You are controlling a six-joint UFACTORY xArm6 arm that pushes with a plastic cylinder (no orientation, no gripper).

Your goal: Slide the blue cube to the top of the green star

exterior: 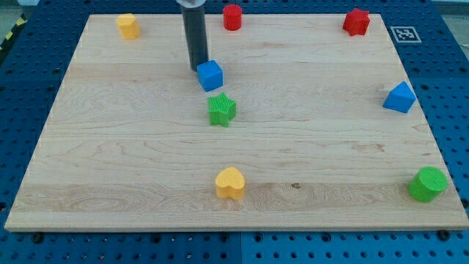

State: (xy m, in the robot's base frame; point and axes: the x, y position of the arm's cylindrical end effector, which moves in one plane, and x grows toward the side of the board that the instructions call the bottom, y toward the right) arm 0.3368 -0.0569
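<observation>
My tip [198, 69] touches the upper-left side of the small blue cube block [210, 75] | blue cube sits just above the green star-shaped block [221, 109], slightly to its left, a small gap between | both on the pale wooden worktop [330, 161] | no fingers on this rig, rod only

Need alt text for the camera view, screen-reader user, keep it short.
My tip touches the upper-left side of the blue cube, which sits just above the green star near the middle of a wooden board. Other blocks lie scattered: yellow ones, red ones, a blue one and a green one near the edges.
</observation>
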